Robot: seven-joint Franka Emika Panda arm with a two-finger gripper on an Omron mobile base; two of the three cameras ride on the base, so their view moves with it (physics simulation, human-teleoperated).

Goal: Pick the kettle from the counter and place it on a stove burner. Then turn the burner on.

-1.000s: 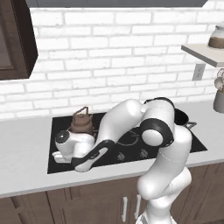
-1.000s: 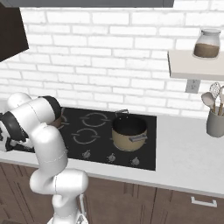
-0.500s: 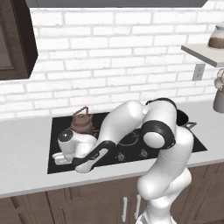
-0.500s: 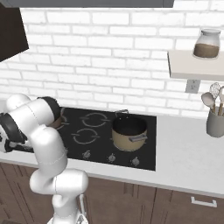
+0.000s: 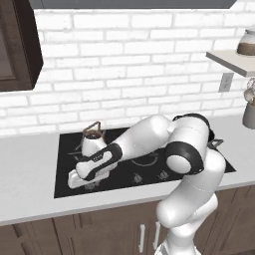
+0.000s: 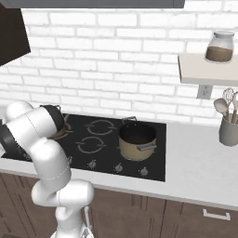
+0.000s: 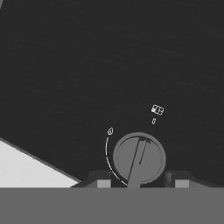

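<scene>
Landmark: the black glass cooktop [image 5: 149,164] set into the pale counter [image 5: 30,169].
Kettle: the small copper kettle [image 5: 92,141] sat on the cooktop's rear left part, upright, its thin arched handle on top; the exact ring under it was hidden by the arm.
Kettle and fingers: the kettle was behind the gripper [image 5: 85,186], apart from it, with nothing of the kettle between the fingers.
Gripper: it hung low over the cooktop's front left corner, pointing down at the glass.
Knob: in the hand view a round grey knob [image 7: 139,158] lay between the two dark fingertips [image 7: 99,180], one tip on each side.
Knob axis: its raised bar ran from near the tips up and slightly right, toward the small white marks on the glass.
Fingers: parted to about the knob's width; whether they pressed on it I could not tell.
Pot: a tan pot [image 6: 136,141] stood on the cooktop's right half.
Counter edge: a pale wedge showed beside the left fingertip in the hand view.
</scene>
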